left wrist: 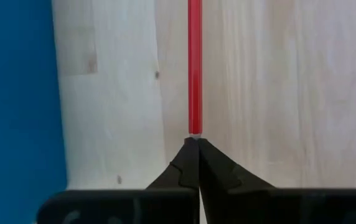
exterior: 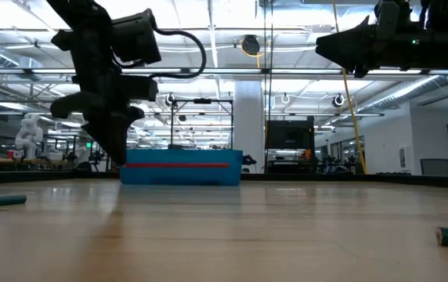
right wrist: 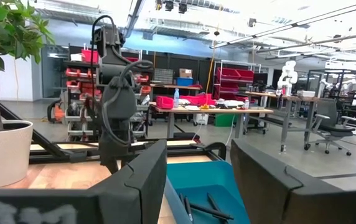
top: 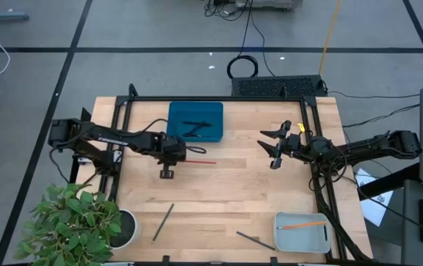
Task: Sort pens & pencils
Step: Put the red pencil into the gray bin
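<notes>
My left gripper [top: 174, 155] hangs just near of the blue tray [top: 210, 137] and is shut on a red pencil [top: 202, 161]. In the low view the pencil [exterior: 181, 165] runs level in front of the tray [exterior: 181, 176]. Black pens [top: 194, 128] lie flat in the blue tray. An orange pencil [top: 302, 224] lies in the grey tray [top: 322, 244] at the near right corner. Two dark sticks [top: 163, 222] [top: 256, 240] lie flat on the wood. My right gripper [top: 274, 148] is open, raised above the table's right half and touching nothing. My left gripper [left wrist: 193, 140] pinches the red pencil by its very end [left wrist: 195, 127], only at the free ends of the two fingers. The fingers [exterior: 118, 149] come from above, pointing down. The pencil sticks out level toward the table's right, lifted clear of the wood.
A potted plant [top: 75, 222] stands at the near left corner. A black frame rail [top: 322, 199] runs along the right side, with cables beside it. Bare wood [top: 226, 192] spreads across the table's middle.
</notes>
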Controlling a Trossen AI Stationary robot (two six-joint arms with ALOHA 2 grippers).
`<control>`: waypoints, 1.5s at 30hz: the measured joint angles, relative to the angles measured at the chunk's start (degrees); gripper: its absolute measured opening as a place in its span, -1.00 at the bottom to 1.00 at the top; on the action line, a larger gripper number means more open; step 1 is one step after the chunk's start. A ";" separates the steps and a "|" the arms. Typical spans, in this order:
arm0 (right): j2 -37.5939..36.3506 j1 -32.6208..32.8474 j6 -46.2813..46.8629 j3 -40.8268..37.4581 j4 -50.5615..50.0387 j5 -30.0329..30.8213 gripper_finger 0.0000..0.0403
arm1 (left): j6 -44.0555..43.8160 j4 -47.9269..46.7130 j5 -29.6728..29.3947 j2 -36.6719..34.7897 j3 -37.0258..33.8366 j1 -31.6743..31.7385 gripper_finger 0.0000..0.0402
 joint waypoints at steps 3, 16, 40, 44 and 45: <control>0.00 0.00 -0.01 0.00 -0.01 0.00 -0.17 | -0.35 -0.04 -0.02 -0.93 0.02 -0.02 -1.00; 0.00 0.02 1.46 0.00 -5.18 -0.14 -0.17 | -2.95 12.94 -1.14 -8.23 0.17 -0.02 -1.00; 31.36 -1.94 4.60 13.11 14.30 -2.89 -0.17 | -6.88 40.81 -1.81 -6.89 0.38 -2.15 -1.00; 34.92 -2.27 6.42 17.33 15.30 -3.15 -0.17 | -7.34 43.23 -2.29 -4.86 0.18 -2.62 -1.00; 35.51 -2.27 6.79 18.08 15.30 -3.64 -0.17 | -7.41 43.71 -2.30 -4.57 0.20 -2.61 -1.00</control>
